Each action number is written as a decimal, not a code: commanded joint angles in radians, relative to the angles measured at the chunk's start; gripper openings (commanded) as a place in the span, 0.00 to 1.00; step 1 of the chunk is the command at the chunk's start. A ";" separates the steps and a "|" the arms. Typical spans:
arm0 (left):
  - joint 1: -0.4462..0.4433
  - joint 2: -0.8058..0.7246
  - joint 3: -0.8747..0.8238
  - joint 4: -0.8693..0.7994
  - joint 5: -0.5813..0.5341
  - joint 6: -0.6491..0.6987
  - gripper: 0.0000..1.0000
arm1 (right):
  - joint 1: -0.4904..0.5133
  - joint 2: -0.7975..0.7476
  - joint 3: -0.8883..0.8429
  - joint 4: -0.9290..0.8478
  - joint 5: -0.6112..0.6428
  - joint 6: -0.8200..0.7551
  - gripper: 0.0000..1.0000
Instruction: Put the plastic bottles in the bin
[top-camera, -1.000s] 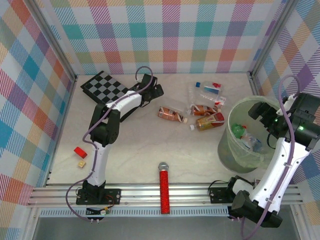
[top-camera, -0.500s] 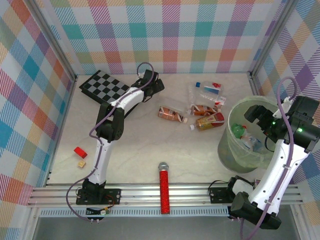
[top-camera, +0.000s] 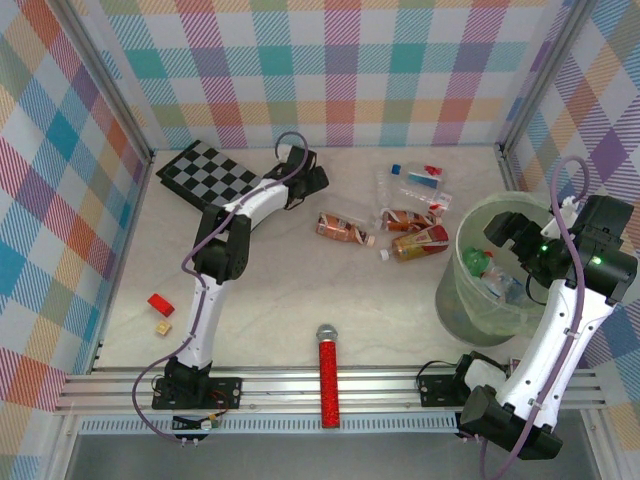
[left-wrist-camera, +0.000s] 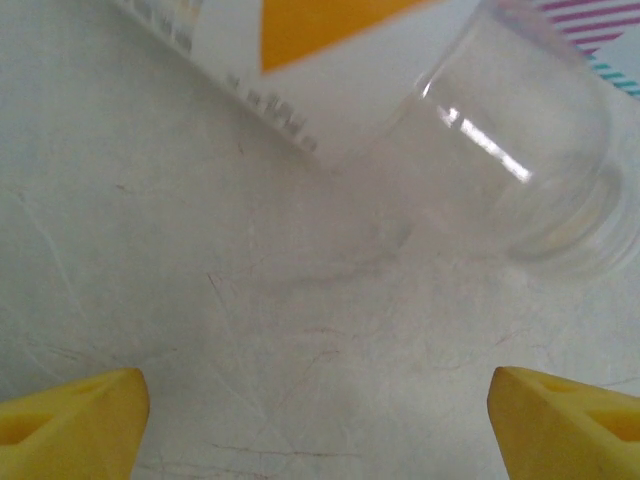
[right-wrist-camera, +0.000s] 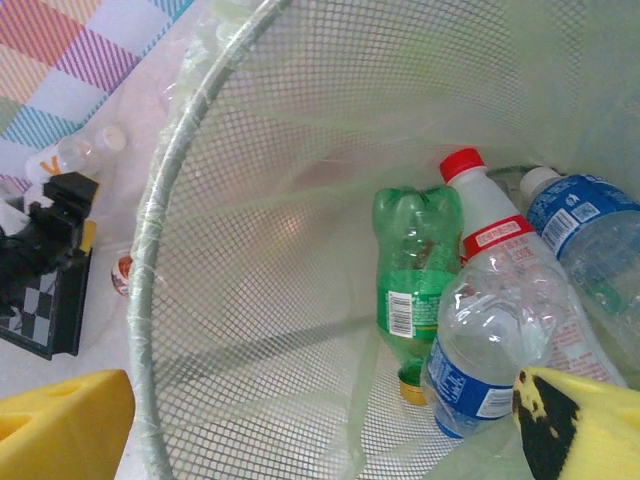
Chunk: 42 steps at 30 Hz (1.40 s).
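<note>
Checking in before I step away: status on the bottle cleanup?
Left gripper open, empty, low over table by a clear bottle. Right gripper open over bin. Green bottle and others inside; more bottles on table. Nothing blocking.

Bin (top-camera: 452, 295): on the desk (top-camera: 280, 290), by its right edge, midway back.
Bottles in the bin (right-wrist-camera: 415, 270): several, lying together at the bottom.
Loose bottles (top-camera: 405, 220): on the desk left of the bin and further back, one apart to the left.
Checkerboard (top-camera: 205, 172): far left corner.
Left gripper (top-camera: 311, 179): low, between checkerboard and loose bottles.
Right gripper (top-camera: 508, 232): above the bin's mouth.
Microphone (top-camera: 327, 385): front centre, across the rail.
Two small blocks (top-camera: 160, 303): front left.
</note>
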<state>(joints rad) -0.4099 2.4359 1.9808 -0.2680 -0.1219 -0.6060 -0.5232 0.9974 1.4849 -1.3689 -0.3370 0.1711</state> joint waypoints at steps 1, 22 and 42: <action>0.009 -0.102 -0.079 0.079 0.022 -0.022 0.88 | -0.004 -0.016 -0.010 0.024 -0.059 0.001 0.96; 0.048 0.180 0.122 0.525 0.113 -0.599 0.96 | -0.003 -0.081 -0.104 0.056 -0.113 0.005 0.95; 0.074 0.536 0.512 0.401 0.054 -1.077 0.77 | -0.003 -0.137 -0.188 0.096 -0.104 0.012 0.94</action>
<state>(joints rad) -0.3458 2.8853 2.4886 0.2466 -0.0738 -1.5608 -0.5232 0.8726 1.3022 -1.2934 -0.4316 0.1783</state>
